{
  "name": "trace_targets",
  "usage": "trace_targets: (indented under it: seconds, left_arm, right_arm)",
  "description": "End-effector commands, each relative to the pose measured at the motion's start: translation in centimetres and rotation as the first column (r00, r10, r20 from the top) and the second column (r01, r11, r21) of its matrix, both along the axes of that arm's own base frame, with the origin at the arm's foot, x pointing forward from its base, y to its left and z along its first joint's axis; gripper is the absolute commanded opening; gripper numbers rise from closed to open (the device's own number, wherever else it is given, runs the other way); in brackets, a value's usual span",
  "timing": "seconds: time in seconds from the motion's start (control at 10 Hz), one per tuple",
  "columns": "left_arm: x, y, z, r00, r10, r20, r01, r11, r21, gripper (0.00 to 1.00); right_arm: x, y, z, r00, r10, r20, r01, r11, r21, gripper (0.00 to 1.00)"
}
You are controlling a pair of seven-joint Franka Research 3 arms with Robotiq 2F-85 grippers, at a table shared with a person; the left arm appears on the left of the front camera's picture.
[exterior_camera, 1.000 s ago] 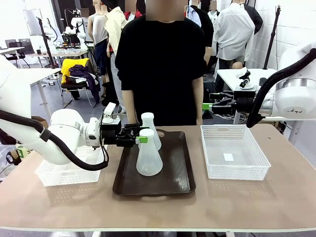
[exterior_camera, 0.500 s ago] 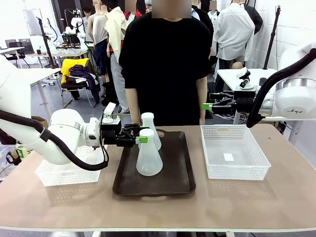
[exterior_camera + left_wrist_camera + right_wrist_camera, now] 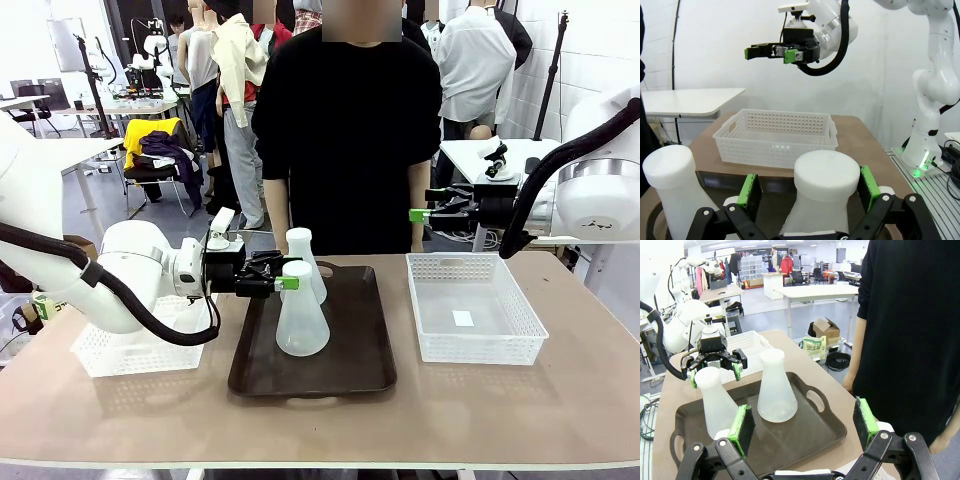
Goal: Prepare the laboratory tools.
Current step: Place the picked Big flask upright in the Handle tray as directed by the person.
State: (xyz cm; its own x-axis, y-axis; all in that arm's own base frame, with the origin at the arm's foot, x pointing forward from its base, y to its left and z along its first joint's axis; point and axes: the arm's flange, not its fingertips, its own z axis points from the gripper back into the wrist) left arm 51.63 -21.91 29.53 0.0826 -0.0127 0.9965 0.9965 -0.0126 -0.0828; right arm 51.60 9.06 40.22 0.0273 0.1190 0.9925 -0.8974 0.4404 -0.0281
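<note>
Left gripper (image 3: 283,283) open around flask (image 3: 301,312) neck, seemingly untouched, brown tray (image 3: 355,365), tan table (image 3: 480,410)

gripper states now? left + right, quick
Left gripper: open, jaws either side of the near flask's neck, not closed on it.
Right gripper: open, empty, raised beyond the white basket.

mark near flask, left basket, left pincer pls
near flask (image 3: 301,325): front view, on its cone body.
left basket (image 3: 100,357): front view, on its front wall.
left pincer (image 3: 284,277): front view, between its tips, at the flask neck.
</note>
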Motion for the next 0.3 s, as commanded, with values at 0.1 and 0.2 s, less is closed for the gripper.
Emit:
trace_targets:
  seconds: [0.1, 0.2]
  left_arm:
    - [-0.04, -0.07, 0.02, 1.0, -0.003, 0.013, 0.003, 1.0, -0.005, 1.0]
    - [-0.04, -0.07, 0.02, 1.0, -0.003, 0.013, 0.003, 1.0, -0.005, 1.0]
  right_arm:
    - [-0.04, 0.11, 0.03, 1.0, -0.009, -0.006, 0.008, 1.0, -0.008, 1.0]
    - [-0.04, 0.11, 0.03, 1.0, -0.009, -0.006, 0.008, 1.0, -0.008, 1.0]
